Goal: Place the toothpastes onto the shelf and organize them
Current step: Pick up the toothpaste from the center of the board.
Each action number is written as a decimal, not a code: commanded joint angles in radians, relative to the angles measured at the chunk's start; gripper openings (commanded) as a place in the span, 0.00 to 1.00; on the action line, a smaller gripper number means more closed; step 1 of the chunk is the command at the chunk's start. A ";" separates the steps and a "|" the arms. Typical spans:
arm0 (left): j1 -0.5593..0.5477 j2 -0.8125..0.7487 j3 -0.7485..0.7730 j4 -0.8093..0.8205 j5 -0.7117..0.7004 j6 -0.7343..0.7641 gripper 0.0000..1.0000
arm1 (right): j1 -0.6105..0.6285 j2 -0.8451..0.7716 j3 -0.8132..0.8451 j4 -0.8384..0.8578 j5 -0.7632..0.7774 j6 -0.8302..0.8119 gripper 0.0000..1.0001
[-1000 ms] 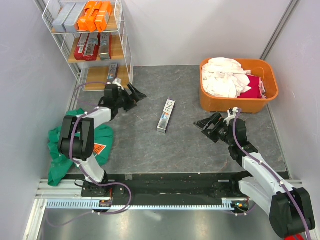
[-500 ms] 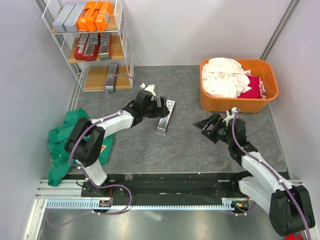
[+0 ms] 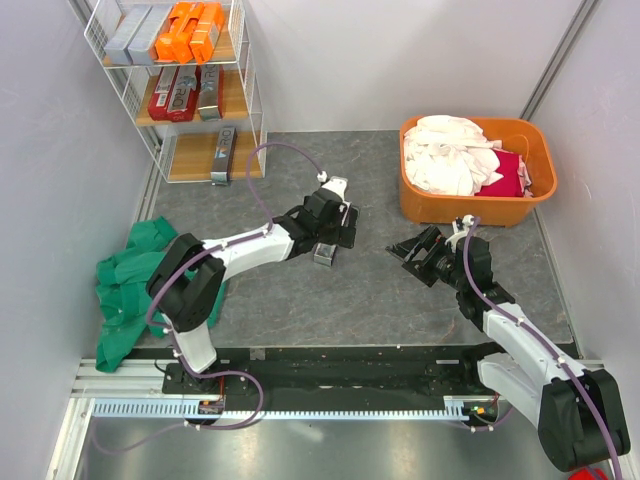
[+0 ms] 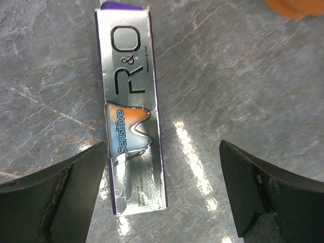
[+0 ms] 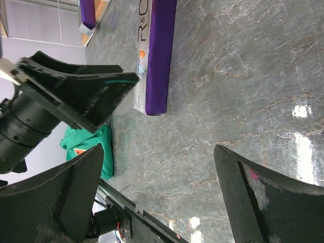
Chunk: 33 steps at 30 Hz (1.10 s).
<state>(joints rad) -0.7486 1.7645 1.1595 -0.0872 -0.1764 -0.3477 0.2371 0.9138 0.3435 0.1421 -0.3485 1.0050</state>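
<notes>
A silver and purple "R&O" toothpaste carton (image 4: pixel 130 111) lies flat on the grey floor. My left gripper (image 3: pixel 335 228) hovers over it, open and empty. In the left wrist view the left gripper (image 4: pixel 162 195) has the carton's near end just inside the left finger (image 4: pixel 61 197). The carton's end sticks out below the gripper in the top view (image 3: pixel 323 256). The white wire shelf (image 3: pixel 250 100) holds silver-grey (image 3: pixel 135 30), orange (image 3: pixel 190 30) and red cartons (image 3: pixel 175 95), with one more on the bottom board (image 3: pixel 222 155). My right gripper (image 3: pixel 412 252) is open and empty, to the right of the carton (image 5: pixel 159 55).
An orange tub (image 3: pixel 470 215) of laundry stands at the back right. A green cloth (image 3: pixel 125 290) lies at the left, beside the left arm's base. White walls close in on both sides.
My left arm has swung from the shelf's bottom tier to the right and now hangs over the carton on the floor. The right arm has not moved.
</notes>
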 commanded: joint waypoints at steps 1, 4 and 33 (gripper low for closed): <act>-0.026 0.041 0.052 -0.054 -0.129 0.056 1.00 | -0.004 0.000 0.022 0.036 -0.015 -0.017 0.98; -0.029 0.059 0.052 -0.074 -0.156 0.046 1.00 | -0.004 0.002 0.020 0.036 -0.015 -0.017 0.98; -0.061 0.024 -0.057 -0.045 -0.110 -0.001 0.38 | -0.004 0.005 0.019 0.036 -0.021 -0.006 0.98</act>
<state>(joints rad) -0.7811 1.8702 1.1309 -0.1478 -0.2859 -0.3359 0.2371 0.9176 0.3435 0.1421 -0.3618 0.9989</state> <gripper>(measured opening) 0.553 0.982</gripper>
